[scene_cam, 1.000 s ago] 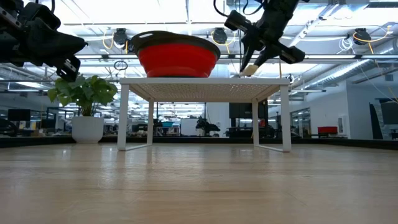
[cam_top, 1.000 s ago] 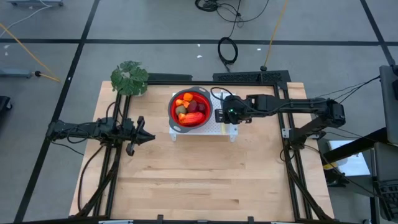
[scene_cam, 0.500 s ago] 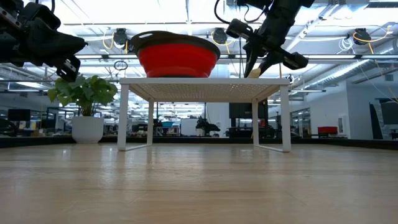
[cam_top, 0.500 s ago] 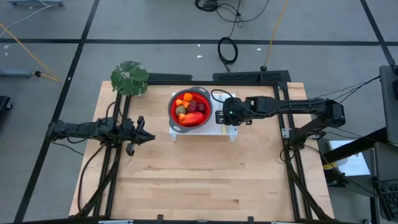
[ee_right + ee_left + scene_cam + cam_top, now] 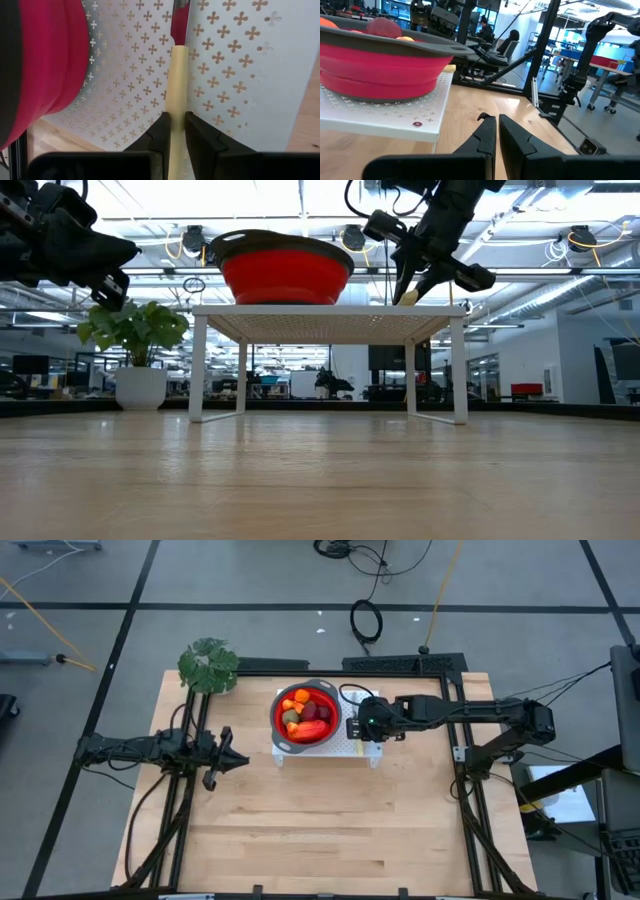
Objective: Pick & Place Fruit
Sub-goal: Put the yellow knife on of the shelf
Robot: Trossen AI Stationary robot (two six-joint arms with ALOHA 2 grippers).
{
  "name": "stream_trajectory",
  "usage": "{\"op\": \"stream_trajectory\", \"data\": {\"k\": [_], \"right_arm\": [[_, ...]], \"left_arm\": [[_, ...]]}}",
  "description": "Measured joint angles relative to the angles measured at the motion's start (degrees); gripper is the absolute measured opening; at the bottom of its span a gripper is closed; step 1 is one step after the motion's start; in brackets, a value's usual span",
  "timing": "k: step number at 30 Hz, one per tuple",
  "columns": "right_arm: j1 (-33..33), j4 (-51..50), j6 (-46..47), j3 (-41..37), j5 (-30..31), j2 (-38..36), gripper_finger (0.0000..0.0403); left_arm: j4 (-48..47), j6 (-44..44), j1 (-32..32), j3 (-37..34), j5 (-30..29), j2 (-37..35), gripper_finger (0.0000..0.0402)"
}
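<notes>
Right gripper (image 5: pixel 173 131) down at the white rack (image 5: pixel 362 748) beside the bowl (image 5: pixel 278 728), tipped lower than a second ago, fingers now pinching the knife's pale handle (image 5: pixel 176 80). Barely any shift in the last half second. Fruit (image 5: pixel 306 712) untouched, all heaped in the bowl. Looks like knife first, fruit later. Left gripper (image 5: pixel 496 134) pressed together, idle over the table's left side.

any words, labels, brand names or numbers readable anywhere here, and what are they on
None can be read.
Bowl, knife handle, white rack: no lettering shows; the rack bears only cut-out crosses and a small red dot, nothing legible.
Both grippers, left and right: no markings visible.
Room behind, in the low and left wrist views: any signs are too small to read.
</notes>
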Motion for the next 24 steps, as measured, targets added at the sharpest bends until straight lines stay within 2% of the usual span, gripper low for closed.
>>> {"op": "stream_trajectory", "data": {"k": [24], "right_arm": [[0.0,0.0,2.8,0.0,0.0,0.0,0.0045]], "left_arm": [[0.0,0.1,0.0,0.0,0.0,0.0,0.0019]]}}
